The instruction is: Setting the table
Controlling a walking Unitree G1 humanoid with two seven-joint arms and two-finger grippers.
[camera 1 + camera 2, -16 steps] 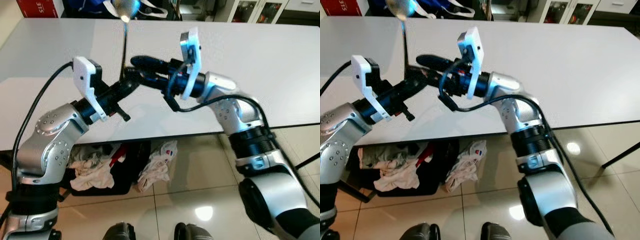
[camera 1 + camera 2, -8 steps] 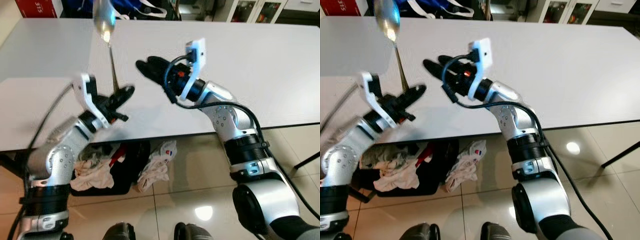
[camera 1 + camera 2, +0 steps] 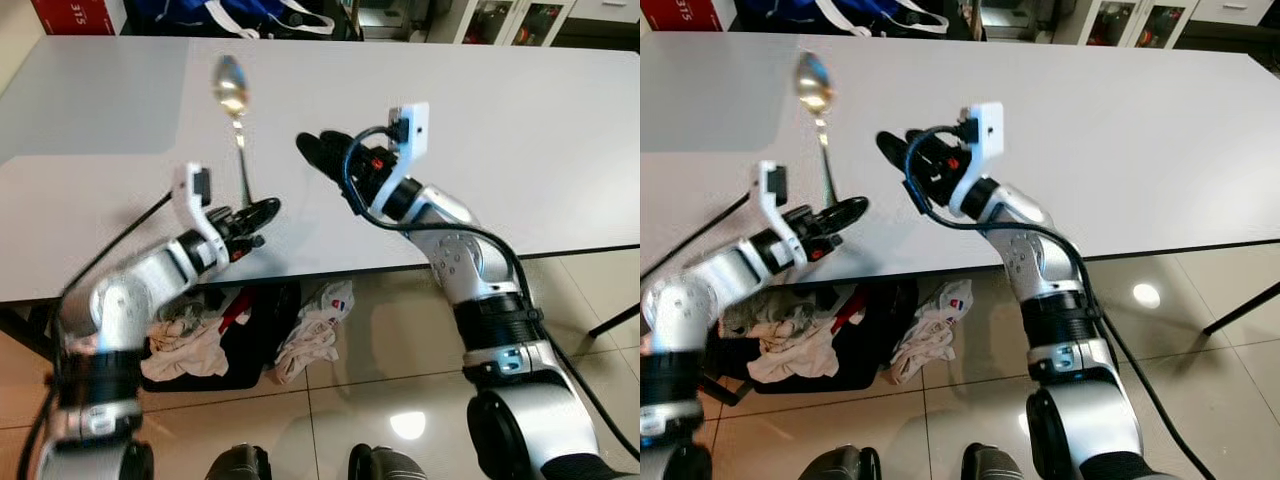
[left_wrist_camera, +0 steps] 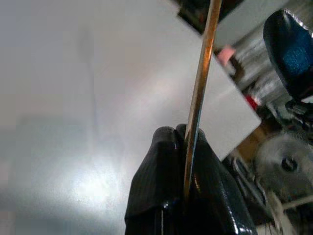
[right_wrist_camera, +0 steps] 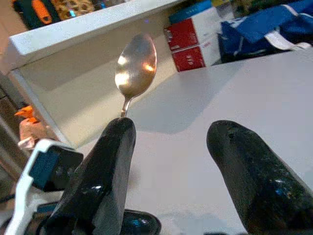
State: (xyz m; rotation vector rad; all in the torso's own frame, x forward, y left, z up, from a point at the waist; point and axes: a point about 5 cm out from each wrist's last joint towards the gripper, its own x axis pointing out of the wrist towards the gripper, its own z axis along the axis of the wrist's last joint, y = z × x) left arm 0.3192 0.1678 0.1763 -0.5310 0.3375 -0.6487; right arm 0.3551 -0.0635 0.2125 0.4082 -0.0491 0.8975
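Silver metal spoon (image 3: 232, 95) upright above white tabletop (image 3: 520, 110), handle pinched by left gripper (image 3: 255, 213); right gripper (image 3: 325, 152) spread wide, empty, just beside. Left wrist: fingers (image 4: 166, 181) clamped on stem. Placing step judged ahead: lower, lay flat, release

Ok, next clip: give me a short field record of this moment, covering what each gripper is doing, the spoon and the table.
left gripper: shut on the spoon's handle, held above the near edge of the table
spoon: upright, bowl at the top, handle end pinched between the fingers
right gripper: open, holding nothing, over the table beside the spoon
table: white top
under the table: crumpled cloths on the tiled floor
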